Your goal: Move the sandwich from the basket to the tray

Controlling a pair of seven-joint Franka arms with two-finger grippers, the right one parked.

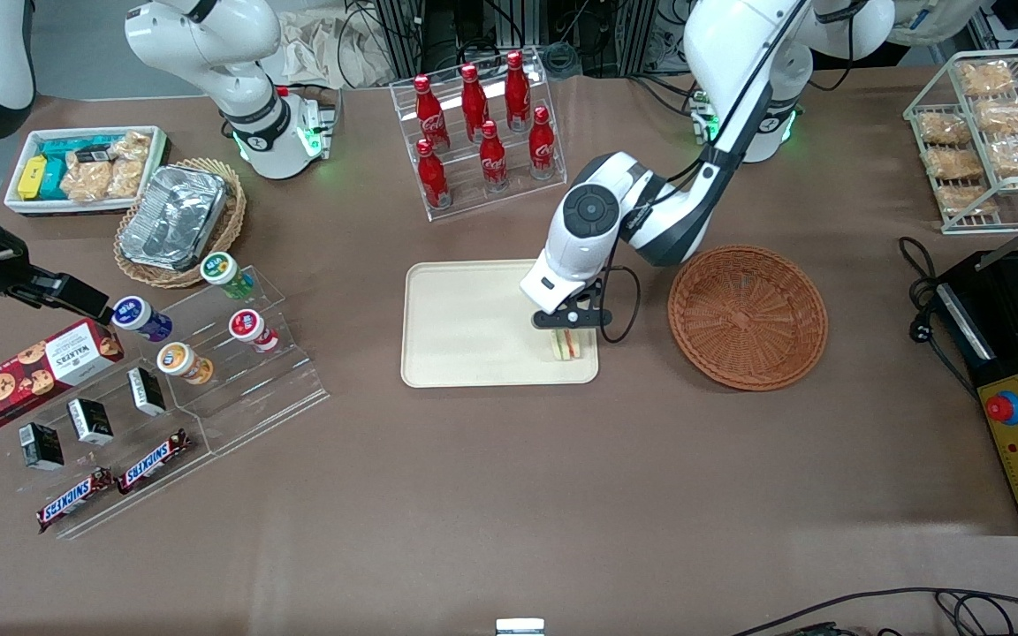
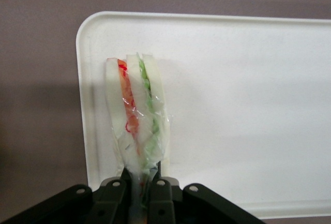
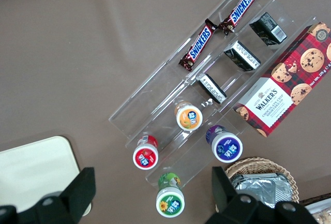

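Sandwich stands on edge over the tray, in its corner nearest the basket, clamped in the gripper. Best lower until it rests on the tray, then open gently so it doesn't topple off the rim.

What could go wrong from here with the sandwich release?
1. The gripper holds the sandwich on edge by one thin end; once released it may topple.
2. It sits near the tray corner closest to the basket, so a tip outward could land it on the rim or table.

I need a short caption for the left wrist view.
End effector shut on the wrapped sandwich, held over a corner of the tray.
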